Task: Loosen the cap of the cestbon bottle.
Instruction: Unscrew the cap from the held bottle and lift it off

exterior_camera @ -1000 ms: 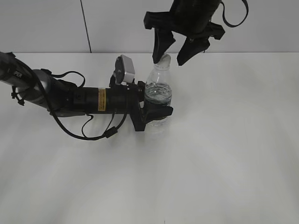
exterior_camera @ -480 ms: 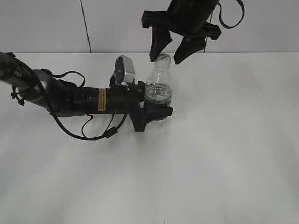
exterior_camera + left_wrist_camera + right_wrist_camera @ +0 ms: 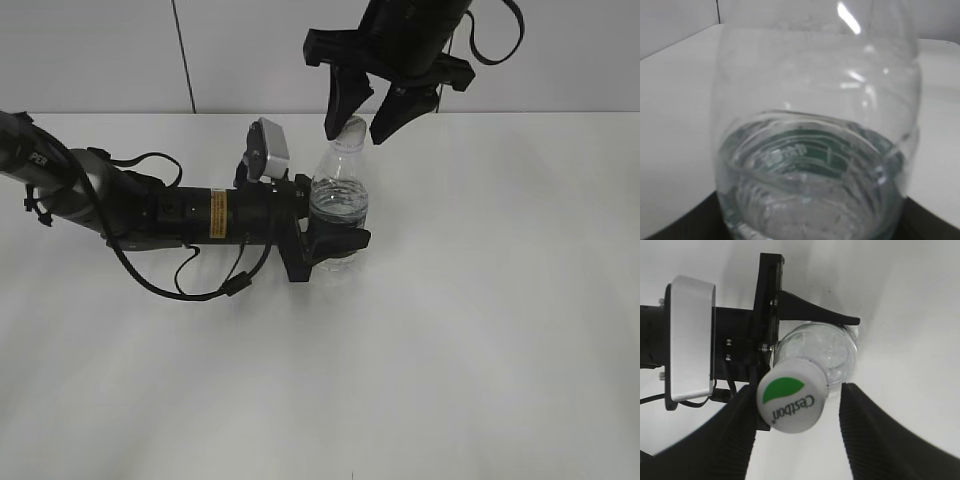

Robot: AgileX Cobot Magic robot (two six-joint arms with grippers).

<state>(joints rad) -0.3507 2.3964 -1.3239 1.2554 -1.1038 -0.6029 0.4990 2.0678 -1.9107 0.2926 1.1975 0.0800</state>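
The cestbon bottle (image 3: 340, 195), clear with a dark green label band, stands upright on the white table. My left gripper (image 3: 333, 218) reaches in level from the left and is shut on the bottle's body. The bottle (image 3: 812, 150) fills the left wrist view. The white cap (image 3: 792, 402), with a green mark and "Cestbon" print, is on the bottle neck. My right gripper (image 3: 358, 130) hangs from above with the cap (image 3: 352, 125) between its jaws. In the right wrist view the left finger (image 3: 732, 440) lies against the cap's edge, while the right finger (image 3: 880, 435) stands off with a gap.
The white table (image 3: 480, 320) stretches to the front and right of the bottle. The left arm (image 3: 150, 210), with its cables and wrist camera, lies across the left side. A grey wall (image 3: 100, 50) rises behind the table.
The right gripper stayed over the cap, its jaws now a little narrower. The left arm and the bottle have not moved.
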